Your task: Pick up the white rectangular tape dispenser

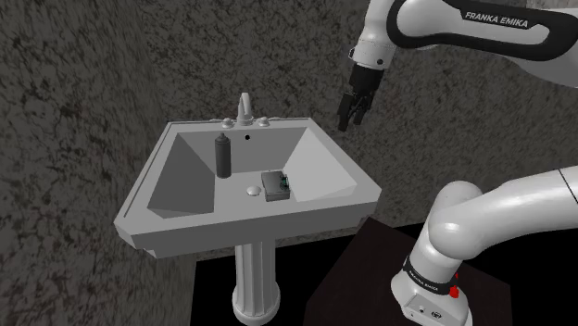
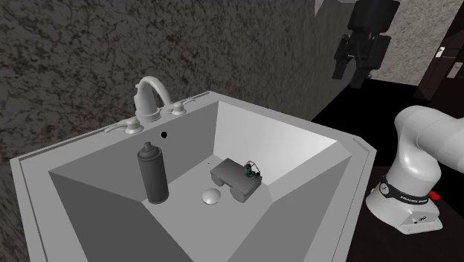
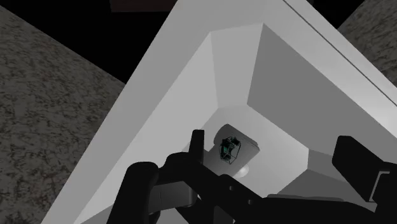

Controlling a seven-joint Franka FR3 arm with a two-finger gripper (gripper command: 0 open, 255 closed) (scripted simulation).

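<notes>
The white arm (image 1: 519,206) is arching high and bending over, its black gripper (image 1: 350,121) pointing downward with both fingers (image 3: 198,142) standing apart, clasping nothing

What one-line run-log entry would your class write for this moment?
black pincer: open, high beside grey pedestal sink | dark grey rectangular tape dispenser: on basin floor, ungrasped | dark cylindrical bottle: upright nearby

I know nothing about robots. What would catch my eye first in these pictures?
A grey pedestal sink stands against a rough dark wall. A dark bottle stands upright in its basin, and a small dark tape dispenser with a green part lies near the drain. Above the sink, towards the shoulder view's right, the white arm's black pincer hangs open, pointing down.
</notes>
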